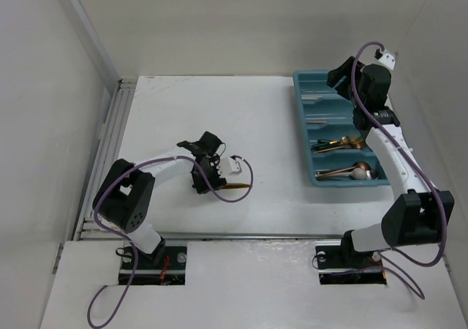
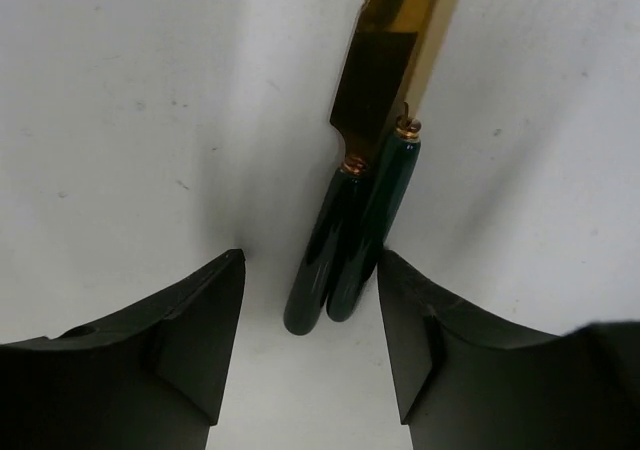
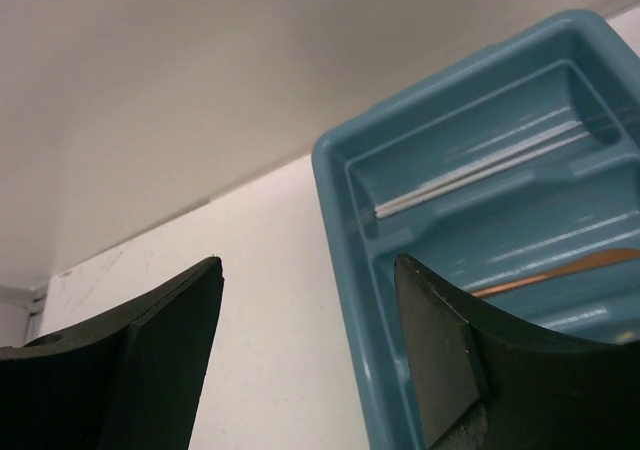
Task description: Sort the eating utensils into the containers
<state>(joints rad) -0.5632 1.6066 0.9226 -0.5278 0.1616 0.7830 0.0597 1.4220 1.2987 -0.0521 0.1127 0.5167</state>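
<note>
Two eating utensils with dark green handles (image 2: 345,255) and gold blades (image 2: 385,65) lie side by side on the white table. Their handle ends sit between the fingertips of my left gripper (image 2: 311,260), which is open. The right finger (image 2: 410,320) is close to the nearer handle and the left finger stands apart. From above, that gripper (image 1: 212,183) is at the table's middle left, with a gold blade (image 1: 238,188) poking out to its right. My right gripper (image 3: 309,262) hangs open and holds nothing above the far left corner of the teal containers tray (image 3: 345,230).
The tray (image 1: 303,135) lies at the table's right side and holds gold utensils (image 1: 336,145) and a spoon (image 1: 351,172) in its nearer slots and thin silver pieces (image 3: 470,175) in a far slot. Purple cables loop round both arms. White walls enclose the table.
</note>
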